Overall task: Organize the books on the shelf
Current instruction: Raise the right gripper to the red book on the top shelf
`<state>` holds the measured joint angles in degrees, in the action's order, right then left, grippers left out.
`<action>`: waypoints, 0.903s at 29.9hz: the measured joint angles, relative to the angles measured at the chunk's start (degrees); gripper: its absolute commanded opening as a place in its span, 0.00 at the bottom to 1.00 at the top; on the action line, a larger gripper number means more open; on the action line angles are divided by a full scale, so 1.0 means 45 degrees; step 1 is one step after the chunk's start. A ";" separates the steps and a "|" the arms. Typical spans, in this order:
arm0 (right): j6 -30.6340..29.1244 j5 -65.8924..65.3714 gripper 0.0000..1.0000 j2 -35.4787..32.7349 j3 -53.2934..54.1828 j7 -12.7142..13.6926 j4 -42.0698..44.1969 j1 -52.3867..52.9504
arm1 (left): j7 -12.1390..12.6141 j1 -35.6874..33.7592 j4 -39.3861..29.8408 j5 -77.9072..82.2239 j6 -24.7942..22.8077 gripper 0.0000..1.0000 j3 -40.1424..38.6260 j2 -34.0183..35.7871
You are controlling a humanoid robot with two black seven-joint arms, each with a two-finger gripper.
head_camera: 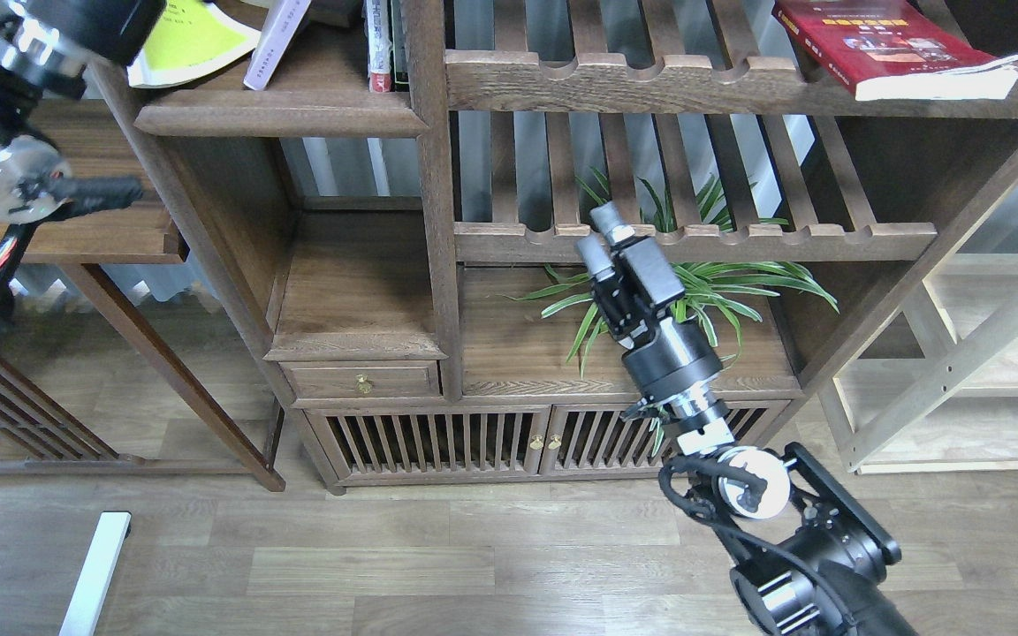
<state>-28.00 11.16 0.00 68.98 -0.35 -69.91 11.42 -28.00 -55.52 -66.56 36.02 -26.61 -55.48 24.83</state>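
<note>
Left gripper (125, 187), far left beside the bookcase post: jaws end-on and dark, cannot tell their state; it points up beside the shelf (279, 110), where the yellow-green book (191, 44) lies flat and the lilac book (275, 44) leans on the upright ones. Right gripper (602, 238) moves before the plant (703, 283), jaws parted, empty. Red book (893, 44) lies apart on the upper rack (650, 84); judged next: right arm fetches it to the shelf.
</note>
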 measured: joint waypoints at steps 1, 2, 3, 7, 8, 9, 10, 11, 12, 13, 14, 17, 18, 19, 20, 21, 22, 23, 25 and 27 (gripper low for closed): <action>0.0000 -0.0001 0.80 0.0000 0.0191 -0.0001 -0.0004 0.0064 | -0.0001 0.0227 -0.0344 -0.0423 -0.0137 0.99 -0.0020 0.0004; 0.0000 0.0001 0.80 0.0000 0.0430 -0.0002 -0.0007 0.0162 | -0.0001 0.0516 -0.0737 -0.0962 -0.0226 0.99 -0.0025 0.0004; 0.0000 0.0001 0.81 0.0000 0.0691 -0.0002 -0.0010 0.0287 | -0.0001 0.0795 -0.1079 -0.1452 -0.0268 0.99 -0.0023 -0.0008; 0.0000 0.0001 0.83 0.0000 0.1621 -0.0006 0.0050 0.0588 | -0.0002 0.1463 -0.1702 -0.2157 -0.0307 0.99 0.0063 -0.0362; 0.0000 0.0005 0.84 0.0000 0.1826 -0.0026 0.0122 0.0604 | -0.0003 0.1615 -0.1767 -0.2198 -0.0307 0.98 0.0077 -0.0586; 0.0000 0.0009 0.84 -0.0008 0.2040 -0.0048 0.0206 0.0614 | -0.0003 0.1740 -0.1806 -0.2224 -0.0307 0.98 0.0107 -0.0840; 0.0001 0.0012 0.84 -0.0052 0.2238 -0.0062 0.0279 0.0619 | -0.0003 0.1837 -0.1824 -0.2248 -0.0307 0.97 0.0126 -0.1111; 0.0053 0.0017 0.84 -0.0136 0.2458 -0.0080 0.0355 0.0625 | -0.0003 0.1939 -0.1834 -0.2262 -0.0308 0.96 0.0160 -0.1454; 0.0147 0.0023 0.84 -0.0233 0.2662 -0.0091 0.0425 0.0631 | -0.0003 0.2034 -0.1842 -0.2272 -0.0308 0.96 0.0187 -0.1828; 0.0262 0.0030 0.84 -0.0352 0.2840 -0.0095 0.0492 0.0632 | -0.0003 0.2129 -0.1845 -0.2277 -0.0308 0.95 0.0211 -0.2230; 0.0371 0.0034 0.84 -0.0467 0.2974 -0.0098 0.0537 0.0632 | -0.0002 0.2211 -0.1848 -0.2278 -0.0309 0.95 0.0228 -0.2563; 0.0758 0.0050 0.84 -0.0864 0.3347 -0.0107 0.0621 0.0632 | -0.0003 0.2595 -0.1852 -0.2285 -0.0309 0.95 0.0246 -0.3553; 0.0849 0.0055 0.84 -0.0979 0.3497 -0.0112 0.0652 0.0632 | -0.0003 0.2817 -0.1852 -0.2294 -0.0309 0.95 0.0253 -0.3846; 0.0905 0.0057 0.84 -0.1074 0.3654 -0.0114 0.0690 0.0632 | -0.0003 0.3092 -0.1851 -0.2299 -0.0309 0.95 0.0257 -0.4106; 0.0934 0.0062 0.84 -0.1145 0.3800 -0.0115 0.0737 0.0632 | -0.0002 0.3362 -0.1843 -0.2309 -0.0309 0.95 0.0259 -0.4289; 0.0955 0.0069 0.84 -0.1212 0.3977 -0.0115 0.0793 0.0632 | -0.0002 0.3701 -0.1837 -0.2320 -0.0309 0.96 0.0259 -0.4459; 0.0984 0.0072 0.84 -0.1273 0.4151 -0.0115 0.0835 0.0631 | -0.0003 0.4044 -0.1837 -0.2330 -0.0309 0.95 0.0259 -0.4622; 0.1022 0.0071 0.84 -0.1330 0.4284 -0.0111 0.0855 0.0632 | -0.0002 0.4311 -0.1837 -0.2334 -0.0309 0.95 0.0263 -0.4764; 0.1118 0.0083 0.84 -0.1529 0.4527 -0.0090 0.0880 0.0635 | -0.0002 0.4815 -0.1837 -0.2335 -0.0309 0.96 0.0263 -0.5092; 0.1164 0.0178 0.84 -0.1780 0.4696 -0.0084 0.0884 0.0642 | -0.0002 0.5136 -0.1837 -0.2335 -0.0309 0.96 0.0263 -0.5340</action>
<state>-22.76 11.96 -8.01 90.12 -0.73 -65.93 14.31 -28.01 -32.40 -74.83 25.51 -28.00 -54.30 0.80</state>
